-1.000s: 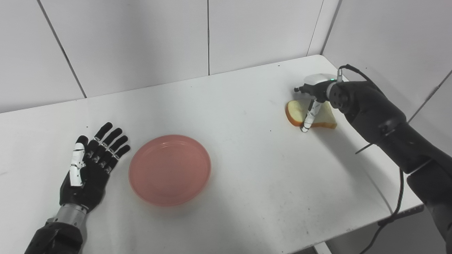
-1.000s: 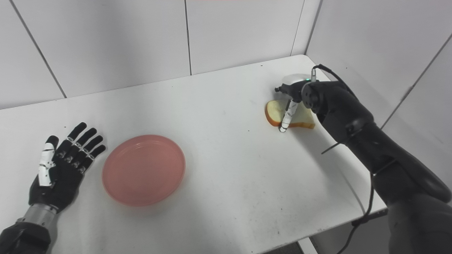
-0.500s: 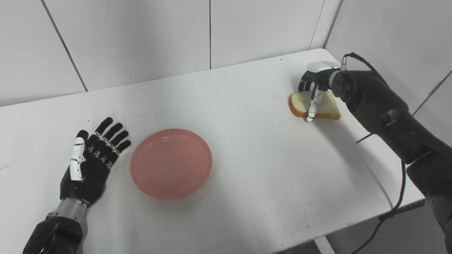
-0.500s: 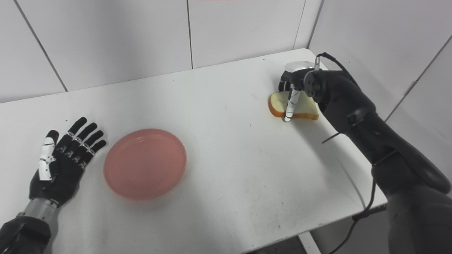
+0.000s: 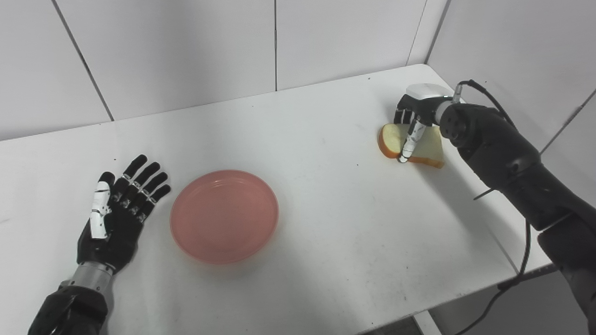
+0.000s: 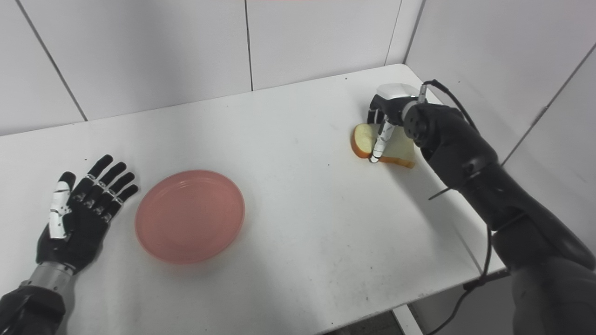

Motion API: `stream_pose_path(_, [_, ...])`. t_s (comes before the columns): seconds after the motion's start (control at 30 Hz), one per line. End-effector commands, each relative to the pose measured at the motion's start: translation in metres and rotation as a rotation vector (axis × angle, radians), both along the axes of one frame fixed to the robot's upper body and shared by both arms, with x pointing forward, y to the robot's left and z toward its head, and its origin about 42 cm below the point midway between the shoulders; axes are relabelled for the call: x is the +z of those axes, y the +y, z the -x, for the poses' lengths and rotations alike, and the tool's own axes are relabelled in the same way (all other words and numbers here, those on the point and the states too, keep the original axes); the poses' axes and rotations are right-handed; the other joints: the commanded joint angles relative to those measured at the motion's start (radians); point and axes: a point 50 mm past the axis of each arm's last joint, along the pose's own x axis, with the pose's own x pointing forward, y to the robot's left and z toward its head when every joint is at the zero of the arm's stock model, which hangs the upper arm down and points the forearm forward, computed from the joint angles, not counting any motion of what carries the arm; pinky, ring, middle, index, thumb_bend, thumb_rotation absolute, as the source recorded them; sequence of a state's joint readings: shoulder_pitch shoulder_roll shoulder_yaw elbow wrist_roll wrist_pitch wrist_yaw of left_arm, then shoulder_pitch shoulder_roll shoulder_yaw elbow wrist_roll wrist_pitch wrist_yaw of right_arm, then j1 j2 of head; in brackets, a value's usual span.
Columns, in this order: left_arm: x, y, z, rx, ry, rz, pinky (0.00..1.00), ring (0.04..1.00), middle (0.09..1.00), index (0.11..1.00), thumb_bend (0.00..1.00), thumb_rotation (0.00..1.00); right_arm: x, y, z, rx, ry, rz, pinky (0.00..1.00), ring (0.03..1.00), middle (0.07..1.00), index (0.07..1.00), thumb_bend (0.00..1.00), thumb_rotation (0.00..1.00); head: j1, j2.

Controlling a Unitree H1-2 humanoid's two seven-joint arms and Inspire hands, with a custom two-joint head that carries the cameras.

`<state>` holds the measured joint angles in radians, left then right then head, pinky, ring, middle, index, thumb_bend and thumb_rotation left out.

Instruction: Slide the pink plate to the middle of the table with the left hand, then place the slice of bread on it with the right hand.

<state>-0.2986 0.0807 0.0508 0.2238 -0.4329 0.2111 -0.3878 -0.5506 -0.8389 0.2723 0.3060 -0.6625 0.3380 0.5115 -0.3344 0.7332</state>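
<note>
White table (image 5: 326, 223): left robot hand (image 5: 114, 214) flat, splayed, empty; right robot hand (image 5: 414, 121) pinching bread (image 5: 430, 151).

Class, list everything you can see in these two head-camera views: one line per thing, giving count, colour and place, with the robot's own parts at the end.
plate: one, pink, on the table left of centre, beside the left hand.
slice of bread: one, pale with a brown crust, near the table's far right edge, under the right hand.
table: one, white, filling most of the view.
wall panels: white, behind and to the right of the table.
left hand: one, black and white, open, flat on the table.
right hand: one, black and white, fingers closing around the bread.
</note>
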Motion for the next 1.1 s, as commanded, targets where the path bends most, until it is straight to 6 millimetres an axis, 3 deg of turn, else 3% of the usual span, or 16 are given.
stream_pose_path(0.0, [-0.022,0.005,0.01,0.013,0.114,-0.029,0.85,0.856,0.867,0.858,0.41,1.0,0.015,0.003,0.0,0.055,-0.032,0.0,0.43,0.481,0.483,0.492,0.53,0.0,0.001,0.001])
stream_pose_path(0.5, [-0.024,-0.001,0.008,0.013,0.112,-0.022,0.85,0.854,0.864,0.856,0.41,1.0,0.076,0.04,0.01,0.149,-0.146,0.007,0.43,0.478,0.484,0.492,0.53,0.0,0.003,-0.011])
stream_pose_path(0.77, [-0.026,-0.006,0.007,0.009,0.116,-0.01,0.85,0.854,0.859,0.852,0.42,1.0,0.105,0.081,0.02,0.289,-0.183,0.014,0.46,0.508,0.508,0.468,0.53,0.0,0.026,-0.016])
stream_pose_path(1.07, [-0.029,-0.014,0.005,0.005,0.108,-0.03,0.85,0.861,0.865,0.855,0.42,1.0,0.118,0.123,0.024,0.416,-0.202,0.006,0.45,0.491,0.5,0.476,0.53,0.0,0.062,-0.028])
